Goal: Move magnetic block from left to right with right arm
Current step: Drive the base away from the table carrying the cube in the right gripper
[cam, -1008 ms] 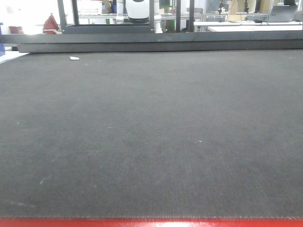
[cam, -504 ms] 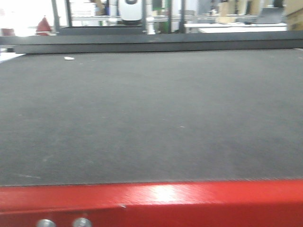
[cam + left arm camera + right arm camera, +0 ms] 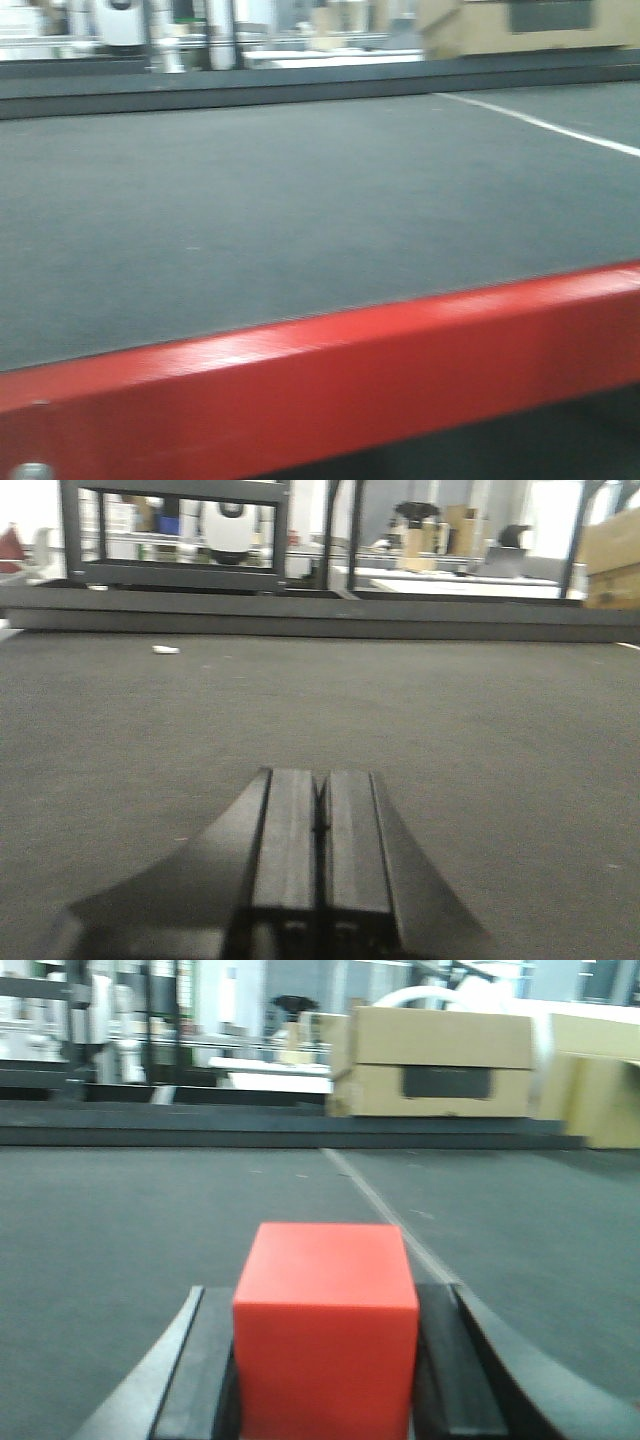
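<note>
Red and matte, the small solid magnetic block [image 3: 325, 1335] sits clamped between the two black fingers [image 3: 205, 1380] of the right gripper [image 3: 325, 1295], filling the gap between them. Whether the block touches the dark grey woven mat [image 3: 120, 1220] below cannot be told. Ahead of that gripper a thin white line [image 3: 372, 1195] runs away across the mat. Beyond it, slightly to the right, stands a tan cardboard box [image 3: 440, 1065] with a dark rectangular cut-out. The black left gripper [image 3: 320, 810] is clenched on nothing, its fingers pressed flat together well above the mat. Ahead and to its left lies a small white scrap [image 3: 165, 649].
</note>
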Motion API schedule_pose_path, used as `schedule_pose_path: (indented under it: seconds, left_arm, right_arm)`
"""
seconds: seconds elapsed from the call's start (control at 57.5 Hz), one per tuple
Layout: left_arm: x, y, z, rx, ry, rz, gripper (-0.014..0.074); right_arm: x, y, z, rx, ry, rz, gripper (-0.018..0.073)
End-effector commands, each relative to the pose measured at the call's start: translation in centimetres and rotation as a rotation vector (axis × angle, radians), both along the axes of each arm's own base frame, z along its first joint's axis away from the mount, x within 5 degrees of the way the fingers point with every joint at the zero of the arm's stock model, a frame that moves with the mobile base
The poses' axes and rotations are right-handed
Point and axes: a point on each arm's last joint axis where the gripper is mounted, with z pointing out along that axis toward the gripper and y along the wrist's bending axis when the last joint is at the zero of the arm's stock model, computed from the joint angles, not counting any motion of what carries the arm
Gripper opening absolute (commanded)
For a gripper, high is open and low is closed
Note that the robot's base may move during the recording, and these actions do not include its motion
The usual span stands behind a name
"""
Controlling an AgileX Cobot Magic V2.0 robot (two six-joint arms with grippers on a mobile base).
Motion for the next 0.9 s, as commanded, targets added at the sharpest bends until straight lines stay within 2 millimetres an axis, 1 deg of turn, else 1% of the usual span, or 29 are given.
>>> schedule_pose_path:
  seconds: [0.0, 0.887]
  left_arm:
    - [-0.18, 0.04, 0.58, -0.003, -0.090, 0.001, -0.0126]
    - [-0.18, 0.04, 0.58, -0.003, -0.090, 0.001, -0.0126]
  right_arm:
    - [-0.21, 0.07, 1.68, -0.010, -0.108, 0.005, 0.0228]
    - [-0.21, 0.07, 1.68, -0.010, -0.108, 0.005, 0.0228]
